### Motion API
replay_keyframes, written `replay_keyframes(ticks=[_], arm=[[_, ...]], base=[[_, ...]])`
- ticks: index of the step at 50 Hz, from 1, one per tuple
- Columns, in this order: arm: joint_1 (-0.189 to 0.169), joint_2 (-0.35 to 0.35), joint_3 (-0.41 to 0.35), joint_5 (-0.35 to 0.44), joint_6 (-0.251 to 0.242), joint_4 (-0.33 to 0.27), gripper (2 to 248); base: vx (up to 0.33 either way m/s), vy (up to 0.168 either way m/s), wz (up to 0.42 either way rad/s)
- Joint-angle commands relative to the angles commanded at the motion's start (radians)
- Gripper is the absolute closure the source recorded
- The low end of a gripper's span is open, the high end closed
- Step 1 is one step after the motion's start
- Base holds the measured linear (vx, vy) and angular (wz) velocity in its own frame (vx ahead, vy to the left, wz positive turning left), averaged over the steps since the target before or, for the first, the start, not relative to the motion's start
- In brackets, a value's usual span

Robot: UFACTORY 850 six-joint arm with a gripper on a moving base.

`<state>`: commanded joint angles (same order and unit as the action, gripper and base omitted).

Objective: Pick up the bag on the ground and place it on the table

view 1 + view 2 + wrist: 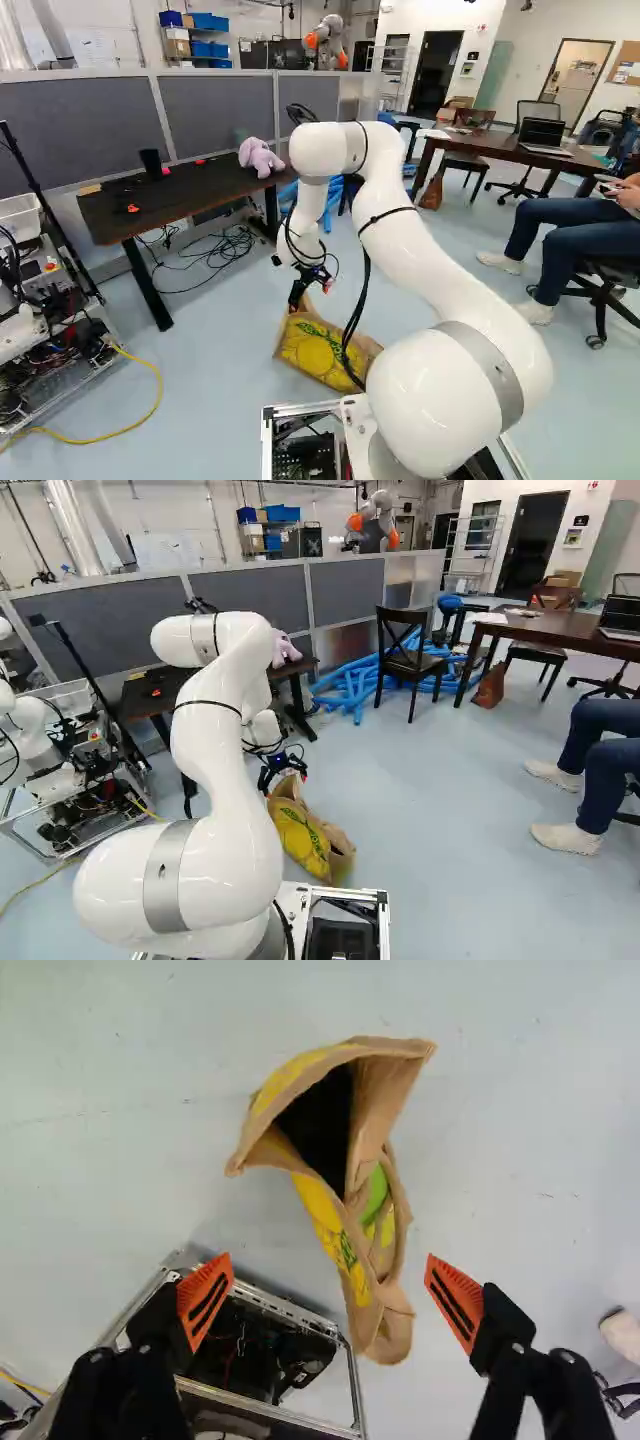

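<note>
Gripper is spread wide on your wrist view, orange pads well apart and nothing held. Your bag has its folded end showing between the fingers, with the open mouth ahead of them. Makes sense as a setup: you've got room on both sides to straddle it. I'd line up on one firm rim or fold though, since pinching the loose end could let it tip or slide out. Watch the base frame too, it's beside that folded end.

On the left base view your bag is on the floor, just below centre of the frame, with the gripper near its upper left end. The dark table is in the left half of the frame, with a purple plush at its right end and a black cup toward the back. There's another table at upper right, so your target isn't certain; I'd guess the plush one, it's nearer.

On the right base view the bag sits lower centre, looks floppy, gripper right by its top. Can't tell if they touch. Looks like you're at the pre-grasp stage: settle down, close, then lift clear of the floor.
</note>
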<state>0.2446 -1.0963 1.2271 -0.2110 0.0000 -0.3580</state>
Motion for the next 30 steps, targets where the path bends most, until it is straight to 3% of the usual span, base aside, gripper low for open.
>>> replay_keyframes(ticks=[30], arm=[[-0.025,-0.1,0.034,0.063,0.0,0.0,3]], base=[[0.0,0.0,0.0]])
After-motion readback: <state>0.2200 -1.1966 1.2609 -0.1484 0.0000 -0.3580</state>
